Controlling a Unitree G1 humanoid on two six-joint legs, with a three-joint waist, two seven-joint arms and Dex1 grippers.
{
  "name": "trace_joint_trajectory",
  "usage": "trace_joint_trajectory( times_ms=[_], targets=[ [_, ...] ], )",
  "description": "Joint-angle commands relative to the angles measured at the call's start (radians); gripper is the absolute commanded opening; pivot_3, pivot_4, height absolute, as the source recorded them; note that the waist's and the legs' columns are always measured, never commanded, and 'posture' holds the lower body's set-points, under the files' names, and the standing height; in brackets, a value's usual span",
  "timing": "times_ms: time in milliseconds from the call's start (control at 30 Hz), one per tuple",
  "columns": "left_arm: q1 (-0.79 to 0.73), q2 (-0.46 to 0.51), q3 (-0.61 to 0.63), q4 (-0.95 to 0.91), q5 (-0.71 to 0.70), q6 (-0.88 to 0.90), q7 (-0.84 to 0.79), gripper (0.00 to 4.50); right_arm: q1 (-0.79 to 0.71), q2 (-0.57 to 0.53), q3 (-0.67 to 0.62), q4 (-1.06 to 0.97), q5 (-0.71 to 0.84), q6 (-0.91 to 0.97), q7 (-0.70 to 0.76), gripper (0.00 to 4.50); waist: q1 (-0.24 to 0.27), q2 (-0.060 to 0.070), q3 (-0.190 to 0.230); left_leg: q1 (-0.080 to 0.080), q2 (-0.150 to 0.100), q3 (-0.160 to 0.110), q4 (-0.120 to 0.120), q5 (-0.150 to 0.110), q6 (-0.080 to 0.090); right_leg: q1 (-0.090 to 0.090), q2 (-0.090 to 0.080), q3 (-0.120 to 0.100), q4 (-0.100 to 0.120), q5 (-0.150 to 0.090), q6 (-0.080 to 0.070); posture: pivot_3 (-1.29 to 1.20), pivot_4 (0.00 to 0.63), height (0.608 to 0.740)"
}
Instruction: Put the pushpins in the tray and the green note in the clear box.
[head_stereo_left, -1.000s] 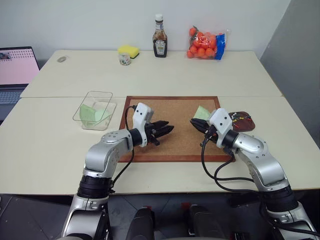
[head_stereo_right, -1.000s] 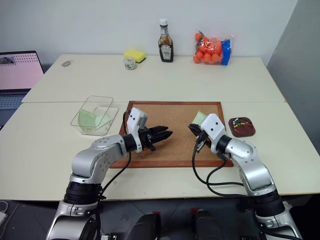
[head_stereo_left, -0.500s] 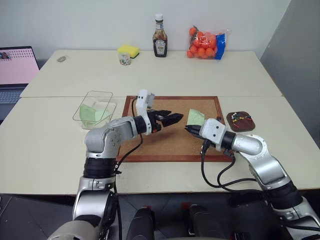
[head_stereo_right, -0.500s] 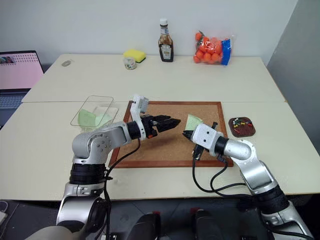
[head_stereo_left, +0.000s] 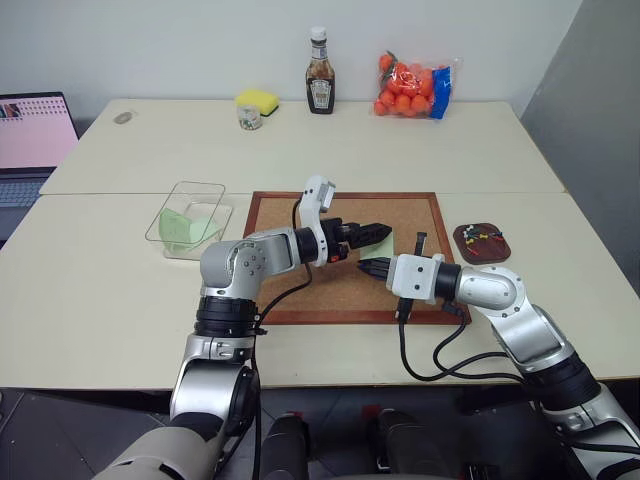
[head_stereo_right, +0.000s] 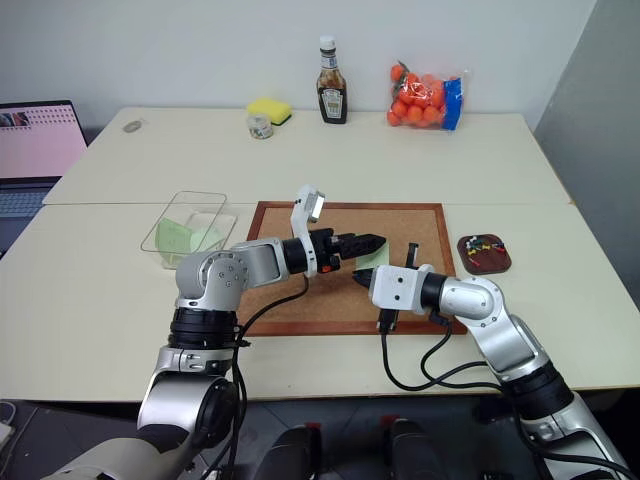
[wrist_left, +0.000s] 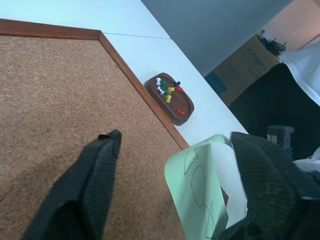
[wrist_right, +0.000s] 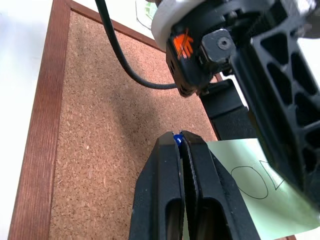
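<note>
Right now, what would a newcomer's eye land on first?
Over the wood-framed corkboard, the right tool pinches a pale green square note, and the open left tool reaches in around it. A dark brown tray of coloured pushpins sits right of the board.

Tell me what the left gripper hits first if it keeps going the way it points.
Probably the green note pinched in the right gripper; it stands between the left gripper's open fingers.

Bright even light, soft shadows; wrist views' near fingers blurred.
</note>
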Motion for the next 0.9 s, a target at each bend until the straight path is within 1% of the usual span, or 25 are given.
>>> trace_joint_trajectory(
  times_ms=[33, 267, 400, 467, 500, 733, 900],
  targets=[
    [-0.028, -0.011, 0.037, 0.006, -0.03, 0.008, 0.013, 2.71, -0.024, -0.008, -0.013, -0.015, -0.009, -0.037, 0.006, 0.0, 0.0, 0.0, 0.0, 0.0, 0.0, 0.0, 0.0, 0.0, 0.0, 0.0, 0.0, 0.0, 0.0, 0.0, 0.0, 0.0, 0.15, 0.74],
    [-0.02, -0.016, 0.058, 0.017, -0.041, 0.019, 0.018, 1.42, -0.032, -0.016, -0.026, 0.0, -0.014, -0.069, 0.0, 0.0, 0.001, 0.0, 0.0, 0.0, 0.0, 0.0, 0.0, 0.0, 0.0, 0.0, 0.0, 0.0, 0.0, 0.0, 0.0, 0.0, 0.15, 0.74],
    [-0.017, -0.02, 0.063, 0.018, -0.051, 0.021, 0.02, 0.59, -0.036, -0.022, -0.029, 0.009, -0.016, -0.084, -0.002, 0.0, 0.001, 0.0, 0.0, 0.0, 0.0, 0.0, 0.0, 0.0, 0.0, 0.0, 0.0, 0.0, 0.0, 0.0, 0.0, 0.0, 0.15, 0.74],
    [-0.015, -0.023, 0.065, 0.02, -0.055, 0.018, 0.022, 0.3, -0.04, -0.024, -0.03, 0.014, -0.019, -0.094, -0.004, 0.0, 0.001, 0.0, 0.0, 0.0, 0.0, 0.0, 0.0, 0.0, 0.0, 0.0, 0.0, 0.0, 0.0, 0.0, 0.0, 0.0, 0.15, 0.74],
    [-0.015, -0.024, 0.066, 0.02, -0.057, 0.017, 0.022, 0.06, -0.042, -0.024, -0.029, 0.017, -0.019, -0.097, -0.005, 0.0, 0.001, 0.0, 0.0, 0.0, 0.0, 0.0, 0.0, 0.0, 0.0, 0.0, 0.0, 0.0, 0.0, 0.0, -0.001, 0.0, 0.15, 0.74],
    [-0.021, -0.028, 0.079, 0.031, -0.063, 0.016, 0.035, 0.02, -0.058, -0.024, -0.034, 0.037, -0.032, -0.131, -0.023, 0.0, 0.001, 0.0, 0.0, 0.0, 0.0, 0.0, 0.0, 0.0, 0.0, 0.0, 0.0, 0.0, 0.0, 0.001, -0.002, 0.0, 0.15, 0.74],
    [-0.021, -0.025, 0.064, 0.05, -0.028, -0.027, 0.04, 0.02, -0.066, -0.002, -0.068, 0.019, 0.01, -0.14, -0.042, 0.0, 0.0, 0.0, 0.0, 0.0, 0.0, 0.0, 0.0, 0.0, 0.0, 0.0, 0.0, 0.0, 0.0, 0.001, -0.002, 0.0, 0.15, 0.74]
  ],
)
